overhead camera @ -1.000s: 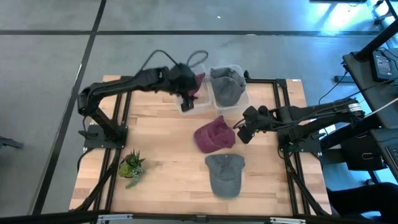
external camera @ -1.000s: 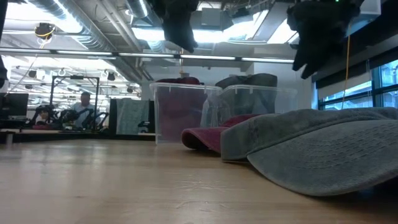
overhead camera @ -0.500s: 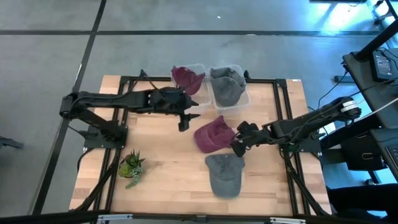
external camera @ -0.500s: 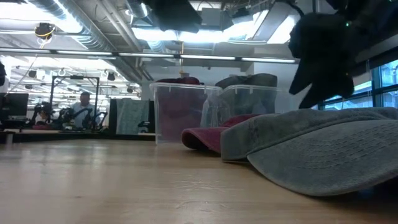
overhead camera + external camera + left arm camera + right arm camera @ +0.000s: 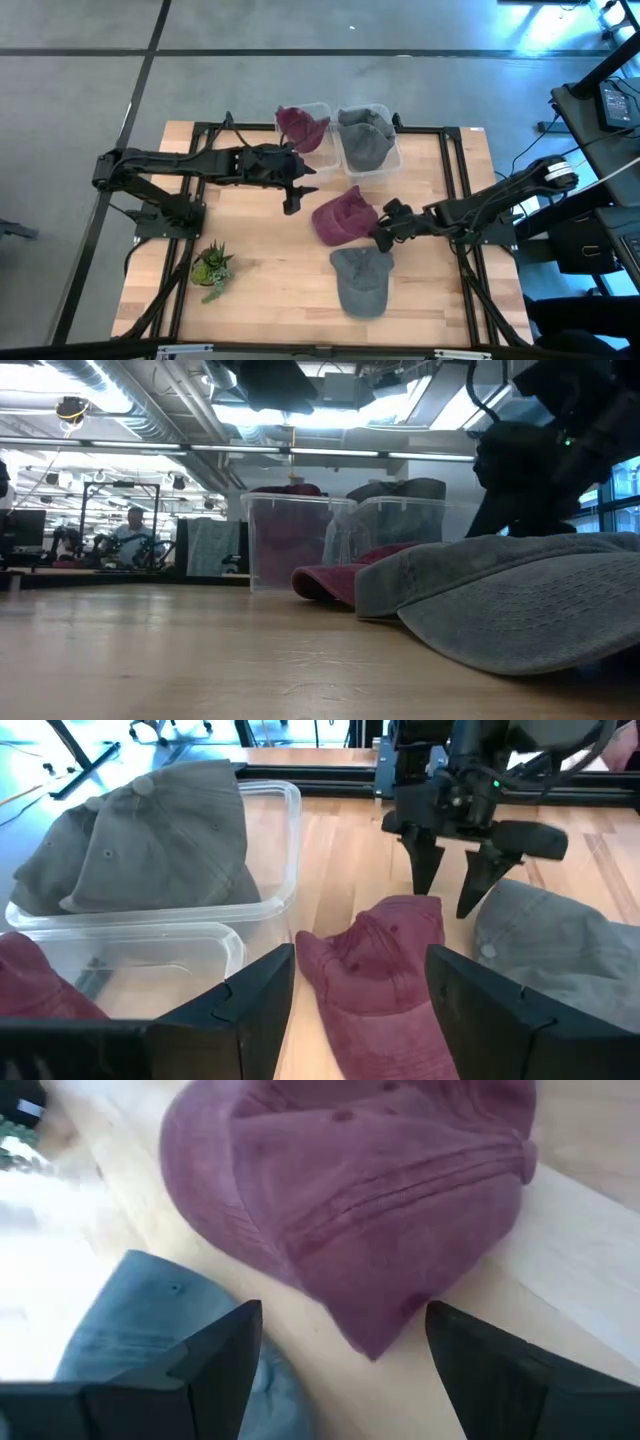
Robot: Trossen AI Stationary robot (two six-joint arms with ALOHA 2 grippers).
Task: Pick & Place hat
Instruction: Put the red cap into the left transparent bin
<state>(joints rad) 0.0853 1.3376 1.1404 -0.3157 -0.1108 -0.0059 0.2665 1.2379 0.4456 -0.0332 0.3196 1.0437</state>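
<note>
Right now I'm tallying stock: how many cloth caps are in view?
5: a maroon cloth cap in the left clear plastic bin, two grey ones in the right bin, a maroon one mid-table, a grey one nearer. More may be underneath.

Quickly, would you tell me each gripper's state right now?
Left gripper: open, empty, beside the maroon hat.
Right gripper: open, empty, over that hat's edge.

In the low view the grey cap [image 5: 520,595] runs off the right edge and hides most of the maroon cap [image 5: 335,575] behind it. The right wrist view shows only a blurred part of that grey cap [image 5: 150,1320] — and cuts the potted plant [image 5: 22,1130] at the corner.
</note>
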